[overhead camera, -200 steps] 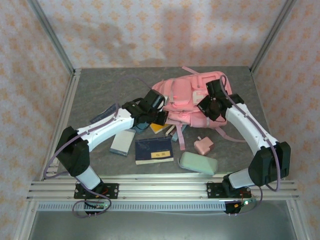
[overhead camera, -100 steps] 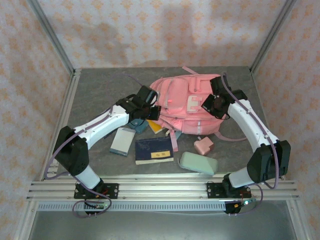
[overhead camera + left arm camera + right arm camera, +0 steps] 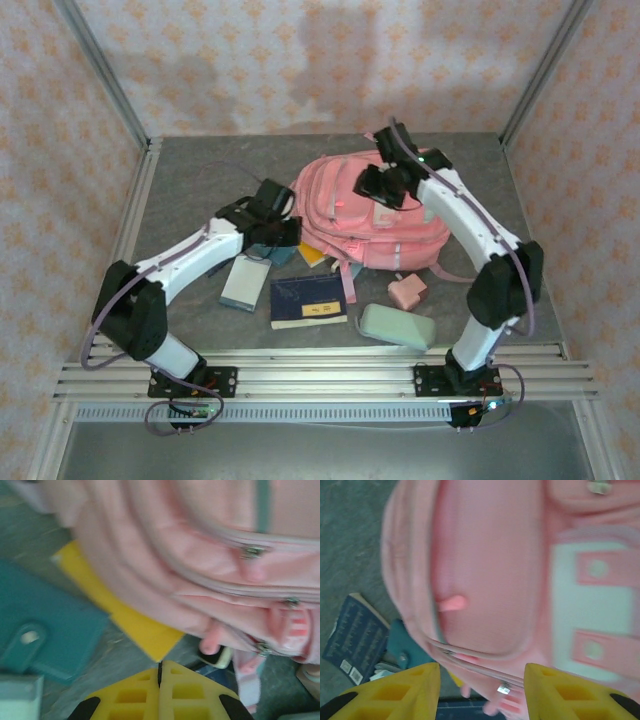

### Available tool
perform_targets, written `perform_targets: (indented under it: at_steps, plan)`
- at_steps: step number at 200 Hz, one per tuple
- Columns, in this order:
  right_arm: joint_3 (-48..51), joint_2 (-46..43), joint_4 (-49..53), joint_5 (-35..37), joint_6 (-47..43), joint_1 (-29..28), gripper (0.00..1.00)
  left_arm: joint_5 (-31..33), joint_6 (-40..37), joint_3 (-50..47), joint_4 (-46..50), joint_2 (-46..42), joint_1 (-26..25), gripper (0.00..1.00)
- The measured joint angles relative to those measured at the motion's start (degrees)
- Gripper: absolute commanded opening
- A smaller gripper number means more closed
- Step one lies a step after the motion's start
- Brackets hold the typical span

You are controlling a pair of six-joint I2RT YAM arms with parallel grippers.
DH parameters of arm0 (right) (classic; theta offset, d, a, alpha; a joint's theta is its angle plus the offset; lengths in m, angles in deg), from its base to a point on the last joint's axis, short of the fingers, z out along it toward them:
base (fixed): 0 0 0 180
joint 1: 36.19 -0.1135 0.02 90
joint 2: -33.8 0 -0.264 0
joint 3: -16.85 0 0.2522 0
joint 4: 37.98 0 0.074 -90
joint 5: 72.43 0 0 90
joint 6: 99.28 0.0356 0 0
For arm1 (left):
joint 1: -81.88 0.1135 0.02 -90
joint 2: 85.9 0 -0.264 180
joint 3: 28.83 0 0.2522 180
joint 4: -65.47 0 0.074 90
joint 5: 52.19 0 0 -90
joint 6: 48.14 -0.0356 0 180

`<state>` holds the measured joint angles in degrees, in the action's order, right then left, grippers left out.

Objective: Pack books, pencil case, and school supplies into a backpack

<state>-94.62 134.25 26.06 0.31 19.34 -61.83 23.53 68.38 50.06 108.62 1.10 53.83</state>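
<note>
Grey tabletop [image 3: 190, 180] bears backpack [image 3: 340, 212] overlapping yellow book [image 3: 132, 627], teal pad [image 3: 50, 625] just beside.

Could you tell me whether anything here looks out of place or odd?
Yes: the pink backpack lies over part of the orange-yellow book, which sticks out from under its edge. The backpack's zips also look closed.

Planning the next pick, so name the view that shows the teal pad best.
Left wrist: the teal pad sits close, snap tab visible, beside the orange-yellow paperback. Right wrist catches just a blurred corner beside the backpack. Top external has it small, partly covered by the left arm.
</note>
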Motion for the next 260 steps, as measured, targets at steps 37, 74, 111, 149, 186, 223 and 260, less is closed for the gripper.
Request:
perform_targets:
  at_steps: [37,74,111,149,186,223,260]
  plan:
    - [-9.3,12.6,-0.5,-1.2,0.5,-2.5,0.5,1.3,1.6,-0.7,0.9,-4.9,2.1,0.0]
    - [-16.8,23.4,-0.2,-2.9,1.6,-2.4,0.46,1.2,1.8,-2.4,0.9,-6.2,1.8,0.0]
    - [-21.8,28.5,-0.1,-5.7,2.0,-2.4,0.04,0.1,1.1,-3.7,1.2,-6.3,1.8,0.18]
    - [-24.4,28.9,1.8,-6.4,1.9,-2.3,0.0,-2.5,-1.9,-2.3,1.8,-4.2,1.4,0.53]
    - [-25.2,28.0,3.1,-8.9,2.7,-1.2,0.0,-3.5,-4.9,1.3,2.6,0.4,-0.9,0.54]
    - [-25.9,25.5,5.1,-12.4,5.2,0.5,0.0,-5.5,-7.1,2.5,2.4,1.8,-2.2,0.47]
    - [-30.9,24.7,9.4,-16.2,7.2,2.6,0.0,-7.0,-9.9,3.9,1.5,2.3,-3.5,0.53]
